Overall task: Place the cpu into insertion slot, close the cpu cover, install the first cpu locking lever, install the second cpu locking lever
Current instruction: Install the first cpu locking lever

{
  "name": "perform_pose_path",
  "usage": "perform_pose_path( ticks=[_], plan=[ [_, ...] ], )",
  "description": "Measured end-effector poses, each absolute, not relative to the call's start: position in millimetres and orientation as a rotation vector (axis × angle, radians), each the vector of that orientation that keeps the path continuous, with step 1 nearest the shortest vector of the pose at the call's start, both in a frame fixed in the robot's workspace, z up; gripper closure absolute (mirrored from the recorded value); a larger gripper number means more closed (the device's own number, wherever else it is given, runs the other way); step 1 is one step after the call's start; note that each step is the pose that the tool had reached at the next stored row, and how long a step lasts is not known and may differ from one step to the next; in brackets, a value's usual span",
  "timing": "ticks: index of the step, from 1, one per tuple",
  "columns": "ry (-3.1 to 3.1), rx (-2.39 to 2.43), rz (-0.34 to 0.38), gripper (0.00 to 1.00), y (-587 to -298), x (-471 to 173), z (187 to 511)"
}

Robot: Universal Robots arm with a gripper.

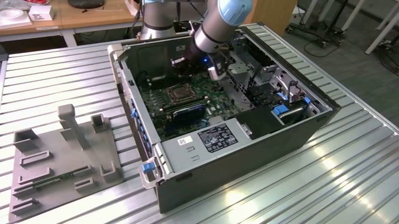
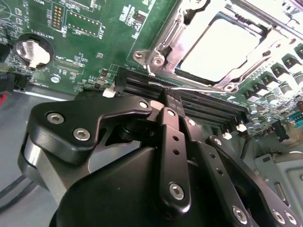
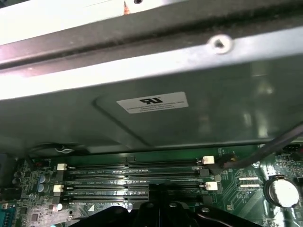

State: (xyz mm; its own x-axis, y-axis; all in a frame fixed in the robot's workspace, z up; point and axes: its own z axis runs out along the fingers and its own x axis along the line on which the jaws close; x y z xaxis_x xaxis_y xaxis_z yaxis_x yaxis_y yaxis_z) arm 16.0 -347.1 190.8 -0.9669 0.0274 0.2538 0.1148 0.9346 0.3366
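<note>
in the exterior view an open computer case is seen lying on a slatted metal table, with a grey fixture set close beside it toward the exterior view's left. the arm is reached down into the case, and the gripper is held over the green motherboard, near the insertion slot.

in the second wrist view the cpu is seen seated flat in the slot, its pale face showing through the cut-out of the cpu cover, which is laid down over it. a thin locking lever is seen running along the socket's edge, beside the black memory slots. the gripper is shown with its fingers pressed together, the tips brought just beside that lever and above the memory slots; whether the lever is touched cannot be told.

in the first wrist view the gripper is seen above the memory slots, with a coin battery off to one side and the case's grey wall beyond, on which a white label is stuck.
</note>
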Motion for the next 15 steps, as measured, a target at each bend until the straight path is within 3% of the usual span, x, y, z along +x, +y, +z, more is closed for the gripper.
perform_pose_path(
  ticks=[15],
  plan=[
    [-2.847, -0.106, -0.516, 0.89, -350.6, 19.3, 185.8]
  ],
)
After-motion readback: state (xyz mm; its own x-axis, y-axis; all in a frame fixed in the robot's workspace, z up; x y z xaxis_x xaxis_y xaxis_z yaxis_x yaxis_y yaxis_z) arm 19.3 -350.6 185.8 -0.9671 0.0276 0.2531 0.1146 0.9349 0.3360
